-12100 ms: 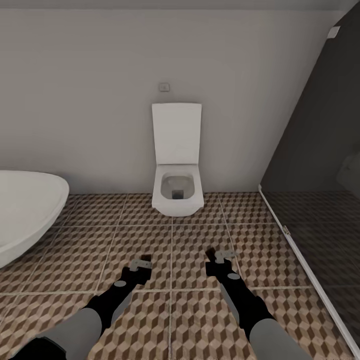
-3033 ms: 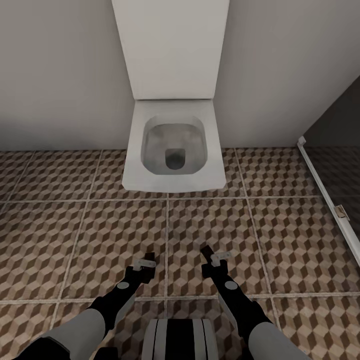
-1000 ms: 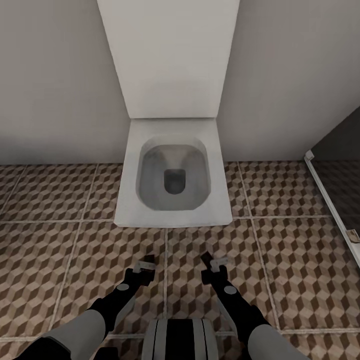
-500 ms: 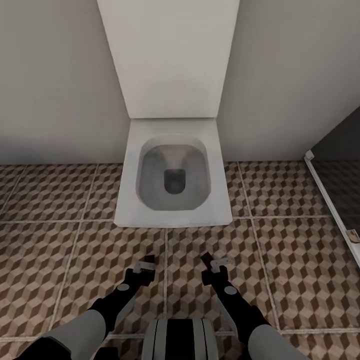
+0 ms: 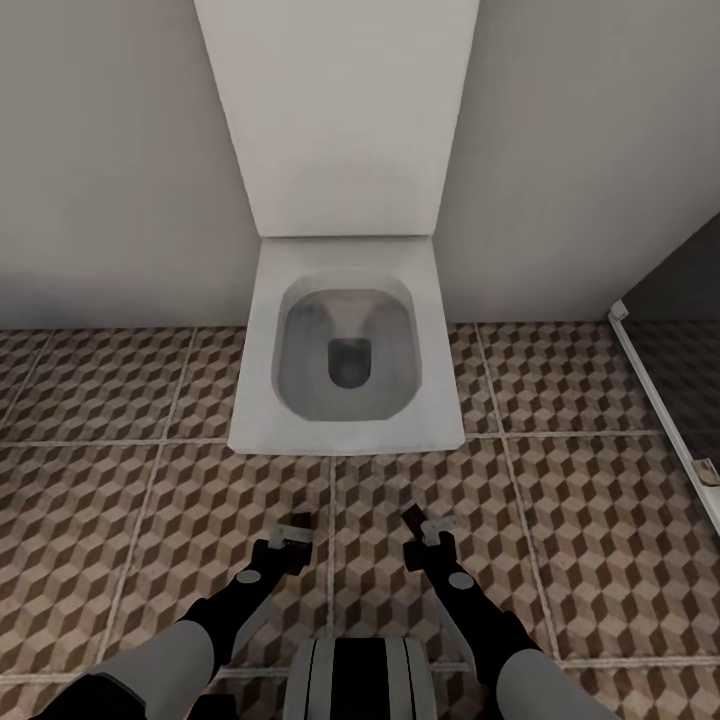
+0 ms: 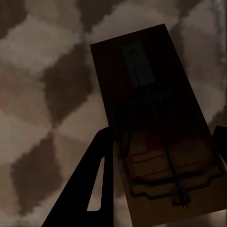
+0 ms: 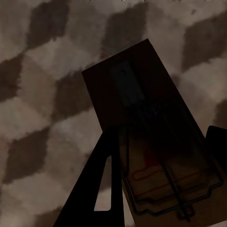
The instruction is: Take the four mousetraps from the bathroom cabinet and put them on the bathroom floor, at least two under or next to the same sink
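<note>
Each of my grippers holds a mousetrap above the bathroom floor [image 5: 150, 520] of cube-patterned tiles. In the left wrist view, a flat wooden mousetrap [image 6: 156, 123] with dark wire bars and a red spot sits between the dark fingers [image 6: 92, 189] of my left gripper [image 6: 158, 170]. The right wrist view shows a second mousetrap [image 7: 146, 132] clamped the same way in my right gripper [image 7: 161, 175]. In the head view, the left gripper [image 5: 290, 535] and right gripper [image 5: 428, 528] hover side by side just in front of the toilet. The cabinet and sink are out of view.
A white wall-hung toilet [image 5: 345, 350] with its lid up stands straight ahead against the pale wall. A dark glass shower screen with a white sill [image 5: 660, 400] runs along the right. Tiled floor extends to the left and right of the toilet.
Over the earlier frames the view closed in on the toilet. In the last second only my left gripper has moved, slightly to the right.
</note>
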### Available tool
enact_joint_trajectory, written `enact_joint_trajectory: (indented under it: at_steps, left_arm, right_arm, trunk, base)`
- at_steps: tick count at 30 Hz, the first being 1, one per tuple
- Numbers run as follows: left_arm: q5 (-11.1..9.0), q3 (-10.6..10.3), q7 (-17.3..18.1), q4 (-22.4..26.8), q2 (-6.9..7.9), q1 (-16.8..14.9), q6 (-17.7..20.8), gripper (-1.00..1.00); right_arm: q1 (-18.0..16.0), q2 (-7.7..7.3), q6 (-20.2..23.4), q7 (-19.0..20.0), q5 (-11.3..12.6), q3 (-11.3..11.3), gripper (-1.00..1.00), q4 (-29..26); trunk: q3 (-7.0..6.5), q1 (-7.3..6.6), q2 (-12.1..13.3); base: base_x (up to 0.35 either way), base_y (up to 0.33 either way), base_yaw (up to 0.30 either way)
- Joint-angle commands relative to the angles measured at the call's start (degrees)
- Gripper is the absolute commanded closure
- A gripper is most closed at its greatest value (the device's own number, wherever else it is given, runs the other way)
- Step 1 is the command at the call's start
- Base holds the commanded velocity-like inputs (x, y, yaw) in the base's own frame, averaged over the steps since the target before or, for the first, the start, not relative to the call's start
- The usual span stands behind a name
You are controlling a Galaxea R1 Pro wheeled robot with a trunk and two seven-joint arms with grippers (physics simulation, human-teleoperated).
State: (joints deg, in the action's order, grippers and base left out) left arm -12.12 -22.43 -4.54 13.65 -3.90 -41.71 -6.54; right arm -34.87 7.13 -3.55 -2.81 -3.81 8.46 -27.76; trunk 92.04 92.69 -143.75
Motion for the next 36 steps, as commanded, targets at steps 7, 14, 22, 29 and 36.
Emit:
enact_joint_trajectory:
  at_steps: [7, 14, 22, 29, 36]
  left_arm:
    - [-0.45, -0.51, -0.39, -0.11, -0.05, -0.04, -0.22, 1.0]
    - [-0.45, -0.51, -0.39, -0.11, -0.06, -0.04, -0.22, 1.0]
    - [-0.45, -0.51, -0.39, -0.11, -0.06, -0.04, -0.22, 1.0]
    - [-0.45, -0.51, -0.39, -0.11, -0.06, -0.04, -0.22, 1.0]
    - [-0.45, -0.51, -0.39, -0.11, -0.06, -0.04, -0.22, 1.0]
  right_arm:
    - [-0.02, -0.09, -1.01, 0.11, -0.95, 1.74, 1.0, -0.16]
    - [-0.02, -0.1, -1.3, 0.09, -1.17, 3.39, 1.0, -0.18]
    - [-0.02, -0.1, -1.45, 0.09, -1.2, 3.65, 1.0, -0.19]
    - [-0.02, -0.1, -1.44, 0.09, -1.2, 3.67, 1.0, -0.19]
    - [-0.02, -0.1, -1.42, 0.09, -1.19, 3.7, 1.0, -0.19]
  trunk:
    - [0.02, -0.01, -0.01]
    - [0.02, -0.01, -0.01]
    - [0.02, -0.01, -0.01]
    - [0.02, -0.01, -0.01]
    - [0.02, -0.01, -0.01]
  base:
    - [0.0, 0.0, 0.0]
    - [0.0, 0.0, 0.0]
    - [0.0, 0.0, 0.0]
    - [0.0, 0.0, 0.0]
    - [0.0, 0.0, 0.0]
